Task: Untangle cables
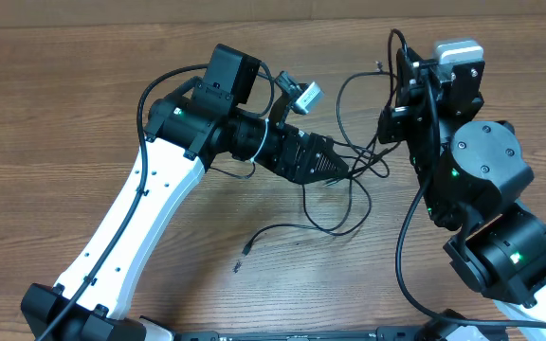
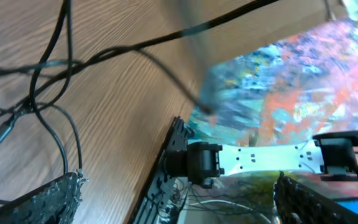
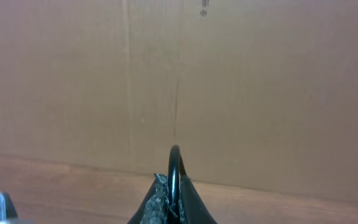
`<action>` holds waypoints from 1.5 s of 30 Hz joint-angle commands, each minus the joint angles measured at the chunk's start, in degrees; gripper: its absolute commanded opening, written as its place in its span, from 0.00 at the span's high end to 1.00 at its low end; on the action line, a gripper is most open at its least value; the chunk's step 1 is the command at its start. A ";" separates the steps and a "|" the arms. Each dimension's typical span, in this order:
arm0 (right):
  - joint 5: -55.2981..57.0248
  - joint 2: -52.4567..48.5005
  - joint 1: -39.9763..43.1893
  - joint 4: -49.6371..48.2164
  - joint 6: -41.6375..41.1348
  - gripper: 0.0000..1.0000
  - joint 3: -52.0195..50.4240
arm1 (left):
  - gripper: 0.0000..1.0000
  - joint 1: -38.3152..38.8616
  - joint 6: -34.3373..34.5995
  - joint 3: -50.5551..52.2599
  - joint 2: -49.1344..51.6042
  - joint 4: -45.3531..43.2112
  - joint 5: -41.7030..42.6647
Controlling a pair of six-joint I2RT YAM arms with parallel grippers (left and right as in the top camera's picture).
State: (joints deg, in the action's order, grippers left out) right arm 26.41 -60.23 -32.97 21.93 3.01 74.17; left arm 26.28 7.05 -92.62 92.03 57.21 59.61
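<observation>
The overhead view shows the thin black cables (image 1: pixel 366 163) lying as a loose knot on the brown wood-grain worktop (image 1: pixel 64 114), between the two arms. From the knot, one long strand trails toward the near edge and ends in free tips (image 1: pixel 246 248). The left tool (image 1: pixel 335 163), black with ribbed pads, points at the knot from the left. From above, its tip appears to overlap the nearest strands, and its jaw spacing cannot be read from this angle. The left wrist view settles this. The two textured fingers (image 2: pixel 48 199) stand at opposite lower corners, fully released with nothing between them. The crossing strands and a small metal plug (image 2: pixel 2 132) lie on the wood ahead and to the left. One strand runs up to the left-hand finger, but contact cannot be confirmed. A multicoloured surface (image 2: pixel 303 81) to the right is too blurred to identify. The right wrist view shows the right tool (image 3: pixel 173 202) clenched on a single narrow loop of cable (image 3: pixel 174 165), which rises upright from between the pads. The tool faces a plain brown panel (image 3: pixel 260 93). The overhead view also shows this loop, coming out of the tool's tip.
</observation>
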 commanded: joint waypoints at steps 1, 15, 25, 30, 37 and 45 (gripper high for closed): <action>-0.15 0.68 0.37 0.13 -0.20 0.96 1.70 | 0.00 -0.07 0.26 -1.29 0.02 -2.62 3.21; -9.25 0.70 0.37 0.94 -2.84 0.96 1.70 | 0.00 -0.33 21.38 -1.27 0.13 -10.99 -19.65; -14.97 0.76 0.37 0.94 -3.32 0.96 1.70 | 0.08 0.44 21.31 -1.25 1.46 -7.67 -29.92; -15.17 0.74 0.37 1.38 -4.76 0.96 1.70 | 0.28 0.42 21.27 -1.22 4.20 -5.03 -31.78; -14.88 0.74 0.37 2.32 -4.72 0.96 1.70 | 0.96 0.28 21.31 -1.22 7.54 1.55 -42.07; -10.62 0.74 0.37 3.50 -4.70 0.96 1.70 | 0.96 -0.44 26.73 -1.22 7.98 12.39 -64.87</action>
State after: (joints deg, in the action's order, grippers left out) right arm 12.14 -60.23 -32.99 25.50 -1.30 74.17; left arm 26.28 29.74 -92.77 99.57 66.76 9.04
